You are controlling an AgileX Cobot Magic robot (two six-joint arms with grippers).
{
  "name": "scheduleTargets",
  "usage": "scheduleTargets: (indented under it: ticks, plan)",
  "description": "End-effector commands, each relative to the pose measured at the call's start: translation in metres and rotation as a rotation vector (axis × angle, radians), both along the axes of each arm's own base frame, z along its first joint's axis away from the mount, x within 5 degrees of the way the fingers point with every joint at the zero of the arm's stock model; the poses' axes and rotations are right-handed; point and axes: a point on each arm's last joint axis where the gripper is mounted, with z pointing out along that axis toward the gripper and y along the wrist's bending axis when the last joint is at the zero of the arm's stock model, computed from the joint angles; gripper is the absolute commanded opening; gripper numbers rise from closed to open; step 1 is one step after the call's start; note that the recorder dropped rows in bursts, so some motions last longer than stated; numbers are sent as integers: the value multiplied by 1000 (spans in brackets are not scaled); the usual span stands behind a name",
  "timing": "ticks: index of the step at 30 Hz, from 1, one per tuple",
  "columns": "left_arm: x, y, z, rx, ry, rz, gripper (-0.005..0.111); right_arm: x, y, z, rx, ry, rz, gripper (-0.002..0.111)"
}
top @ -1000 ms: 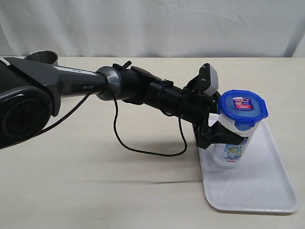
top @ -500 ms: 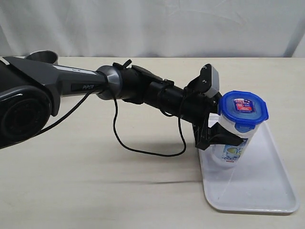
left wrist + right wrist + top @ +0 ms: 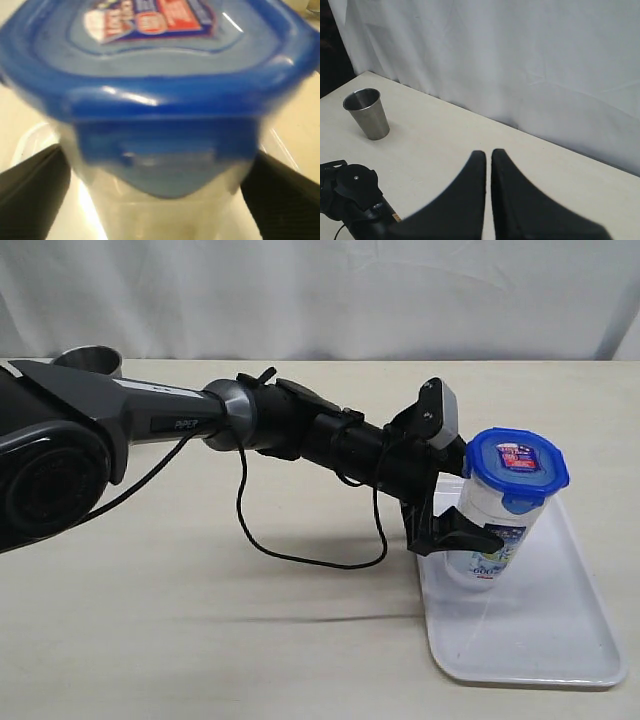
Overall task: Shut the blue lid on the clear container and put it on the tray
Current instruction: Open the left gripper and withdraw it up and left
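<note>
In the exterior view the clear container stands on the tray near its far left corner, the blue lid seated on top with 1 tab folded down on the near side; the left tool reaches around it, the far finger hidden behind the plastic; the label's print and the pale lettering on the arm are too small to read; a steel cup is mostly hidden behind the arm. In the left wrist view, blurred, the lid fills the frame, its red, white and blue sticker cut off and illegible; 2 black fingers flank the container, and whether they press it or stand just clear cannot be told. In the right wrist view the right tool is closed on nothing above the desk, the steel cup well apart.
</note>
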Motion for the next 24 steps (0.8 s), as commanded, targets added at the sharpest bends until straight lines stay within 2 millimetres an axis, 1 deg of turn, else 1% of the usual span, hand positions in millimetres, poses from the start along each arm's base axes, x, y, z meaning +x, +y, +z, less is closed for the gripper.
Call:
scheduleTargets:
  ticks: [1,5,10,12,14,18,20,22,24]
  plan:
    - [-1,5,2,9,-13,-42,86,0,0,-2,3,8,2,4]
    - [-1,14,6,90,-70,-91,86,0,0,-2,2,6,1,4]
    - [3,27,25,131,-59,-81,86,0,0,-2,2,6,1,4]
    - [4,35,31,152,-49,-92,86,0,0,-2,2,6,1,4]
    - [6,43,32,198,-48,-100,86,0,0,-2,2,6,1,4]
    - [12,61,40,275,-17,-53,86,0,0,-2,4,7,0,4]
    - [15,69,48,301,-12,-21,81,0,0,-2,4,7,0,4]
    - [18,78,57,325,-1,14,68,0,0,-2,2,6,1,4]
    - [20,86,69,354,-21,49,48,0,0,-1,2,4,1,4]
